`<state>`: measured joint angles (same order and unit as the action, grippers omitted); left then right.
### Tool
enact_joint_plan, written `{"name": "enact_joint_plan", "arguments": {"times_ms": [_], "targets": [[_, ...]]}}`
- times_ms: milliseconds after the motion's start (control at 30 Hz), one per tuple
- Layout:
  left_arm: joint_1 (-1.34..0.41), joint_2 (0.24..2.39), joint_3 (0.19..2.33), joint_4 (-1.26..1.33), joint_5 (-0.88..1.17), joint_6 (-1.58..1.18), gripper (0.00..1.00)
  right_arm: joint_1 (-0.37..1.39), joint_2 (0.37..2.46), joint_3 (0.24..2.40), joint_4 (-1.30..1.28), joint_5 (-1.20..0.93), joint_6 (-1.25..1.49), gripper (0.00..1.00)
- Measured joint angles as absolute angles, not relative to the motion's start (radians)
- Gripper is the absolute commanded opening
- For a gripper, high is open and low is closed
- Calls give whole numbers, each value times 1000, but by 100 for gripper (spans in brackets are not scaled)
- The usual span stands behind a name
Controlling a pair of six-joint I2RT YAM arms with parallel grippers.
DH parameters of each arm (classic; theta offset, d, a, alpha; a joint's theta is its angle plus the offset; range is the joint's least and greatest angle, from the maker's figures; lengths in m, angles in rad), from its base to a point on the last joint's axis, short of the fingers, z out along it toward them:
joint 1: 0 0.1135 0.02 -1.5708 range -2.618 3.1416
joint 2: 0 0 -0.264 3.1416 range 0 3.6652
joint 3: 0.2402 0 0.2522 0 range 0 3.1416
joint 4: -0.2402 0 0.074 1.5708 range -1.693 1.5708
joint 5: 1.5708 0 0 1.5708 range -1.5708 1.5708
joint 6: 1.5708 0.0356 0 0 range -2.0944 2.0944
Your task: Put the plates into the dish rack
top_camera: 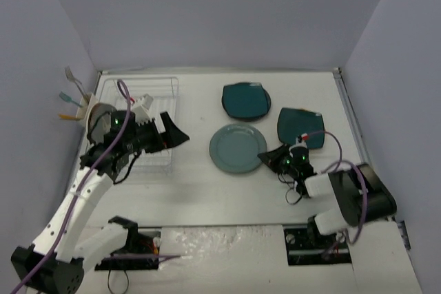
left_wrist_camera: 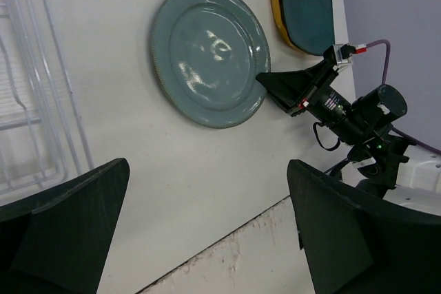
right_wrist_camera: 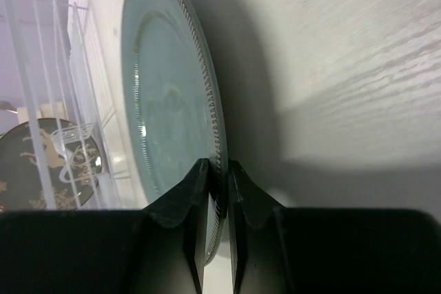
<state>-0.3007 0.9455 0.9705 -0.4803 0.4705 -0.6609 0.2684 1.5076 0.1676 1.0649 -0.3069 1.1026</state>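
On the table (top_camera: pixel 207 194), right gripper (right_wrist_camera: pixel 217 170) pinches the glossy, bead-rimmed blue-grey plate (right_wrist_camera: pixel 165 101); left gripper (left_wrist_camera: pixel 208 170) gapes.

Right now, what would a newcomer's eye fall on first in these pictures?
The blue-grey plate lying mid-table, its near-right rim pinched between the right jaws. Beyond it sit two dark teal plates, the right-hand one on a yellow-orange plate. At left, the left jaws hang open over the white dish rack's edge, a reindeer plate showing behind its wires.
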Motion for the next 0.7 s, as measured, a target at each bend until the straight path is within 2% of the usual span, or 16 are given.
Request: {"name": "enact_joint_plan", "arguments": {"times_ms": [200,300,700], "targets": [[-424,958,916,-392,424,-789,97,273,1147,191,764,-287,1094,0],[-500,992,902,-359,383,-869,97,276,1035,225,613,-265,1084,0],[-719,1335,874,-166,317,-1157,97,275,976,237,432,-253,1202,0]]}}
